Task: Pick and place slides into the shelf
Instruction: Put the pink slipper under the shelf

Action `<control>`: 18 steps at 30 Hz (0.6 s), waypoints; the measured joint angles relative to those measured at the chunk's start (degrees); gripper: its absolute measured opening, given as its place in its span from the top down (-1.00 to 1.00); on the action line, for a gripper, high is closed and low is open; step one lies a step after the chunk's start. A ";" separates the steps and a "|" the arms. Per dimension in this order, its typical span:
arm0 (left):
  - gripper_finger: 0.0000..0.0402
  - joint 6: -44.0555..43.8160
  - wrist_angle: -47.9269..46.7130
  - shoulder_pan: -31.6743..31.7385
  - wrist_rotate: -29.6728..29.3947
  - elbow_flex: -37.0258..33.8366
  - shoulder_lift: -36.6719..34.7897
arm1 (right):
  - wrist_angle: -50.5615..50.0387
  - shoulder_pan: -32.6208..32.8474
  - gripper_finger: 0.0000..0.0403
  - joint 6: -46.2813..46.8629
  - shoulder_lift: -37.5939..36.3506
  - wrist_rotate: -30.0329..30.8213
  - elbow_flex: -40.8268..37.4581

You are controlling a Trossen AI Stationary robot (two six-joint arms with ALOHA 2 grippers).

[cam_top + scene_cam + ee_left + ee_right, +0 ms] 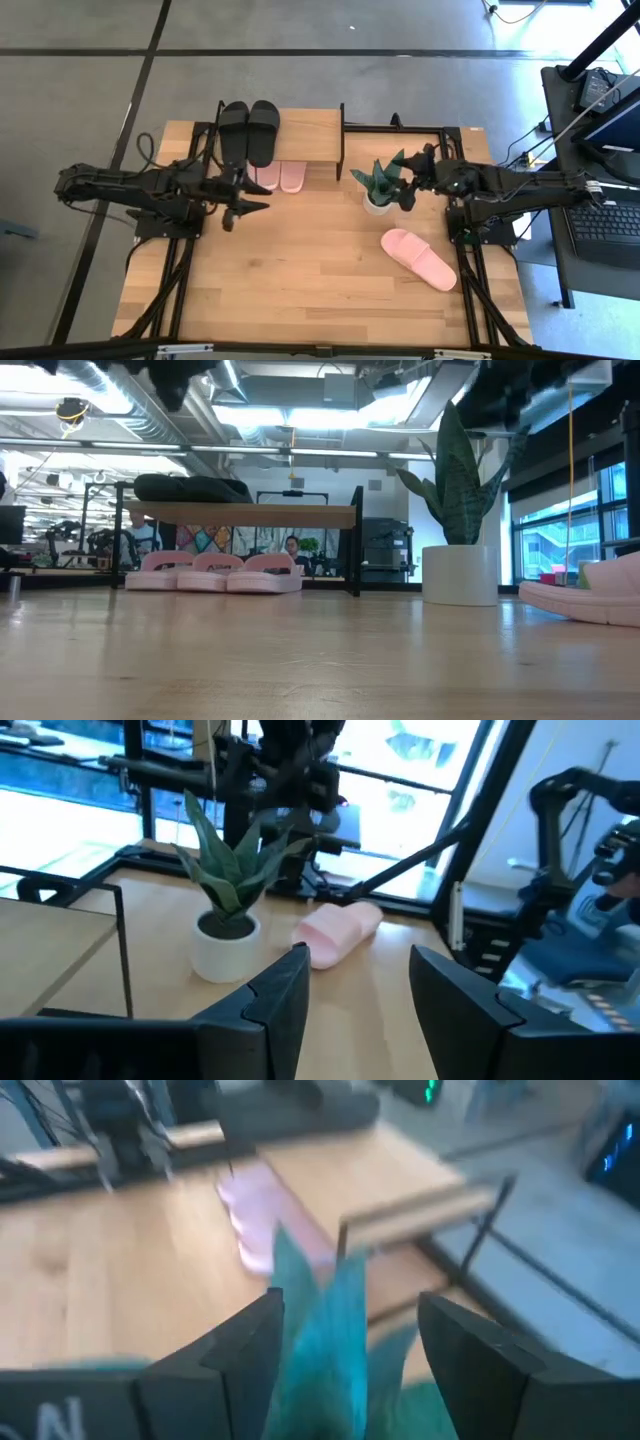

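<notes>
The shelf (305, 135) stands at the table's far edge. Two black slides (248, 130) lie side by side on its top board, and three pink slides (215, 572) sit in a row under the board, their ends sticking out toward the near side (280, 177). One more pink slide (418, 258) lies flat on the table at the right. My left gripper (255, 195) hovers open just near of the shelf, with nothing between its fingers (290, 985). My right gripper (415, 175) is open, raised beside the potted plant's leaves.
A potted plant (385, 187) in a white pot stands mid-table between the shelf and the lone pink slide. Its leaves (320, 1310) show blurred in front of my right gripper's fingers. Bare wood (300, 280) stretches along the near half. Black frame rails run down both sides.
</notes>
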 joint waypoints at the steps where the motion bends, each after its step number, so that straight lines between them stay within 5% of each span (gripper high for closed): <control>1: 0.19 -0.19 0.08 -0.25 0.01 -1.13 -1.79 | 0.04 0.00 -0.15 -1.16 0.00 -0.04 1.44; 10: 0.19 -0.24 -1.06 -1.67 0.07 -7.50 -14.05 | -3.20 3.88 -0.15 -14.70 3.71 -8.41 19.52; 18: 0.19 -0.24 -2.53 -1.65 -0.01 -11.70 -17.80 | -40.31 16.34 -0.15 -18.72 22.36 -4.47 41.72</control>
